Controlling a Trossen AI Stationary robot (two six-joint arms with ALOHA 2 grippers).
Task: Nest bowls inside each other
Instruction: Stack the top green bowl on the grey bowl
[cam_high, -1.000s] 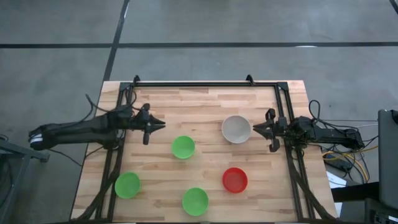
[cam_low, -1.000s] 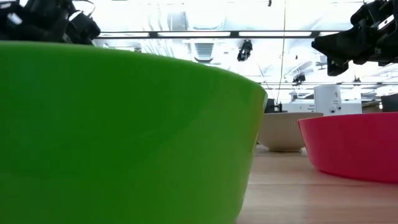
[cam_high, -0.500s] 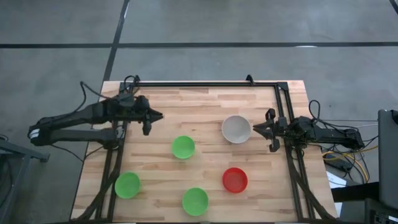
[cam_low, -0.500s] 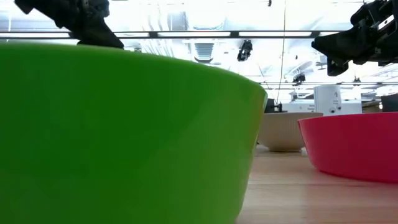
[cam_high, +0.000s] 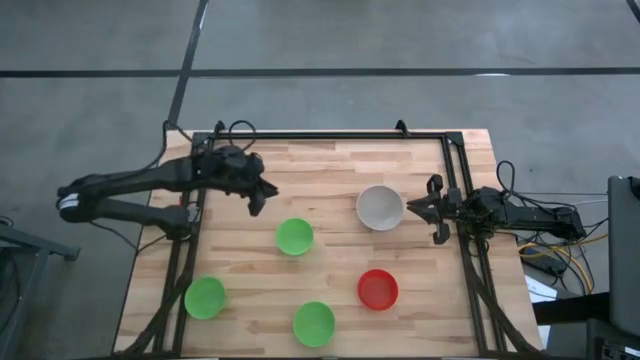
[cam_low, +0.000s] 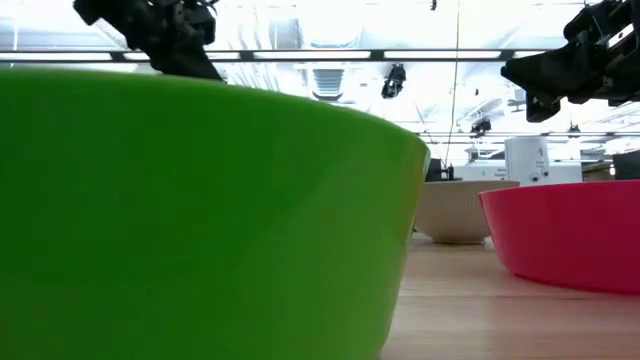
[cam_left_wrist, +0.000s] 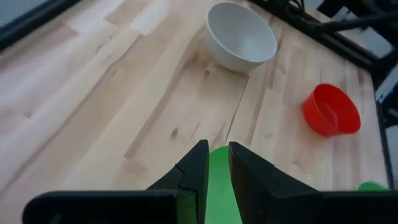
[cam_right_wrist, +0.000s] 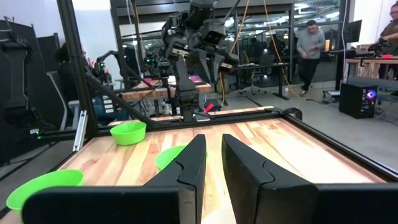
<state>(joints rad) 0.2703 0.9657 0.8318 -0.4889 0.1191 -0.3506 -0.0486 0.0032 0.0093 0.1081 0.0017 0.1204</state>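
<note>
Hovering over the rear left part of the wooden surface (cam_high: 330, 170), the left claw (cam_high: 262, 197) is pointing toward the middle, its fingers (cam_left_wrist: 194, 171) standing slightly parted with only a narrow gap between them and pinching nothing. Near the front left corner, a green bowl (cam_high: 205, 297) is sitting on its own. Just ahead of the left claw, toward the surface's center, a second green bowl (cam_high: 294, 237) is resting upright; in the left wrist view its rim is showing right beyond the fingertips. A third green bowl (cam_high: 314, 323) is lying close to the front edge, near the middle, and it is filling most of the low view. Farther right, the red bowl (cam_high: 378, 289) is sitting toward the front right, well apart from the green ones. The pale grey-white bowl (cam_high: 380, 208) is standing toward the rear right, upright and unstacked. Just beside that bowl, at the right edge, the right claw (cam_high: 412, 208) is waiting, its fingers (cam_right_wrist: 191, 168) likewise held a narrow gap apart and gripping nothing. All five bowls are lying separately, none nested.
</note>
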